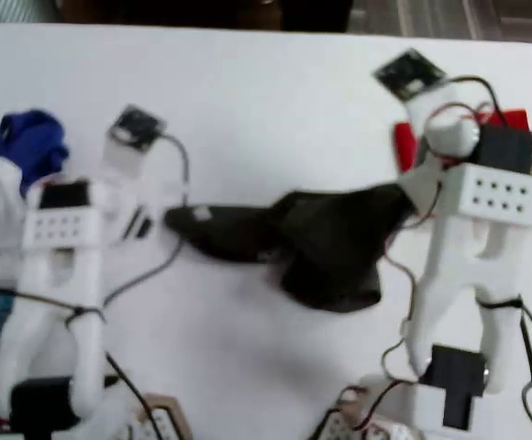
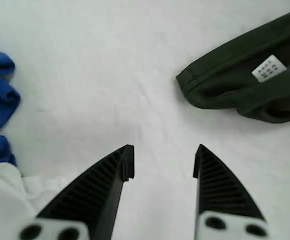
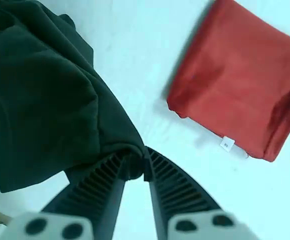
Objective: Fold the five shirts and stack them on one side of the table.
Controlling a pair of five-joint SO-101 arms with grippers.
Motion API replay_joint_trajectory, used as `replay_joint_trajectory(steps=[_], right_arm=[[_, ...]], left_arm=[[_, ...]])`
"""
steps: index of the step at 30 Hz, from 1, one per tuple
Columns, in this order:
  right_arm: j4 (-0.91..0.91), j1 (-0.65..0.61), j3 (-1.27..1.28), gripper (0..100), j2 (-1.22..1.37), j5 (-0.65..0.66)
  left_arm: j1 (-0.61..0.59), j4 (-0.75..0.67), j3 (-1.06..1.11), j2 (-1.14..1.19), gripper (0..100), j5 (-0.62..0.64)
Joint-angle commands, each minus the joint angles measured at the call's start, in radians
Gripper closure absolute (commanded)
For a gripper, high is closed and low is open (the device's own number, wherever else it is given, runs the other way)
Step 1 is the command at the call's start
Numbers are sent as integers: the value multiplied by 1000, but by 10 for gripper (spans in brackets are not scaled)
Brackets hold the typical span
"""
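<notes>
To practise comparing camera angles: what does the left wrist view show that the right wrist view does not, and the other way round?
Left wrist view, not the right: the blue shirt, a white cloth beside it, and the open left gripper. Right wrist view, not the left: the folded red shirt and the right gripper shut on a bunched edge of the dark shirt. Both: the dark shirt and the white table.

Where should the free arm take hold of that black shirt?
The rounded hemmed end of the black shirt, beside the white label. It lies flat on the table, pointing at the open left gripper, so coming straight in from that side probably suits best; the right gripper pinches the opposite end.
</notes>
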Motion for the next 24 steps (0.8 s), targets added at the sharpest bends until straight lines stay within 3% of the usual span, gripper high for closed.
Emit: replay_joint_trajectory(steps=[1, 8, 16, 20, 24], right_arm=[[-2, 76, -2, 978, -53, 64], [-2, 200, 14, 978, -44, 109], [-2, 182, 86, 978, -47, 109], [-21, 182, 86, 978, -45, 109], [-31, 182, 86, 978, -45, 109]], left_arm=[[61, -40, -41, 121, 784, 28], [68, 86, -377, 471, 784, 120], [126, 278, -757, 649, 782, 345], [167, 382, -895, 715, 709, 480], [173, 397, -972, 806, 683, 559]])
